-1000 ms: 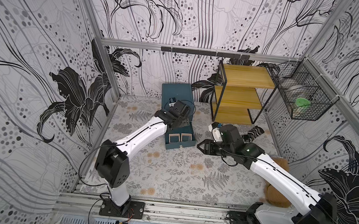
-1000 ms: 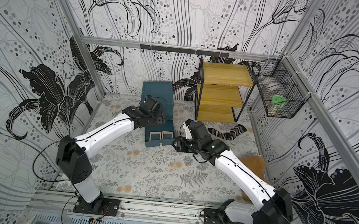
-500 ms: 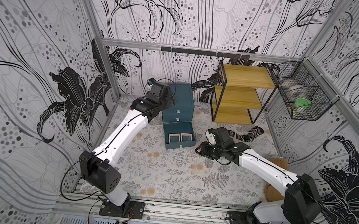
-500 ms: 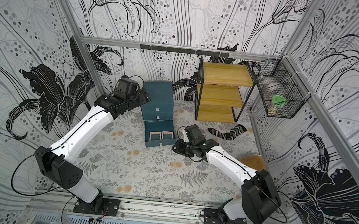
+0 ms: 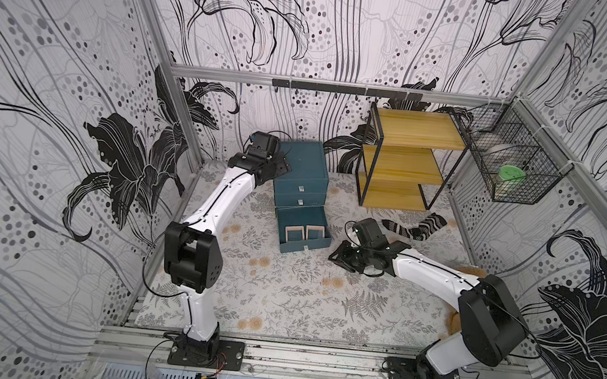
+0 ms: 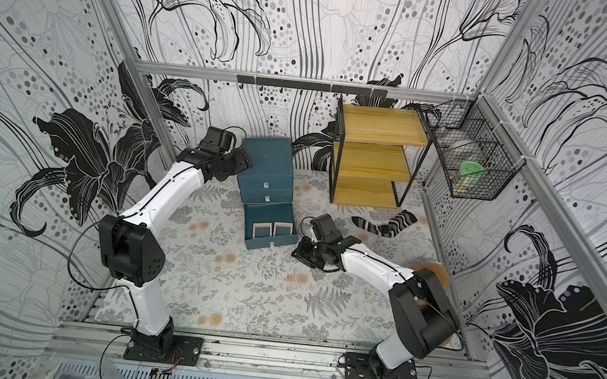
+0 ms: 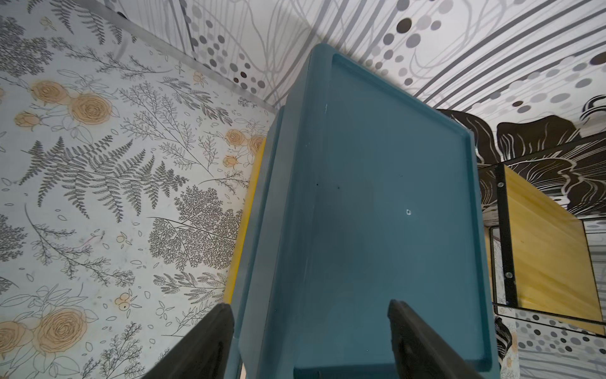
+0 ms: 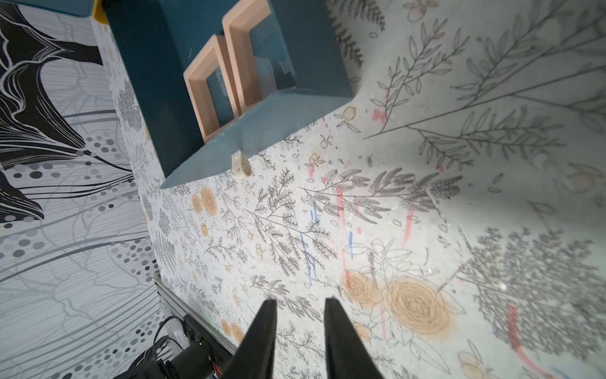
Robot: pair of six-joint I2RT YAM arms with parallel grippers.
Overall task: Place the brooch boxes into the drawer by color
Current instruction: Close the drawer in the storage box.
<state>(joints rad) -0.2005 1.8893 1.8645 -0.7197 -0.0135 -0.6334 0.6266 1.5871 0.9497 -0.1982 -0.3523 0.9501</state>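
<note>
The teal drawer chest stands at the back, its bottom drawer pulled out. Two pinkish-tan brooch boxes lie side by side in it, also seen in the right wrist view. My left gripper hangs open over the chest's top, at its left edge. A yellow edge shows along the chest's side. My right gripper is low over the mat, right of the open drawer's front, with a narrow empty gap between its fingers.
A yellow-wood, black-framed shelf stands right of the chest. A striped sock lies in front of it. A wire basket hangs on the right wall. The open drawer's white knob points toward the mat's middle.
My left arm has swung from over the open drawer back to the chest's top left edge. My right gripper has dropped toward the mat and its jaws have narrowed.
</note>
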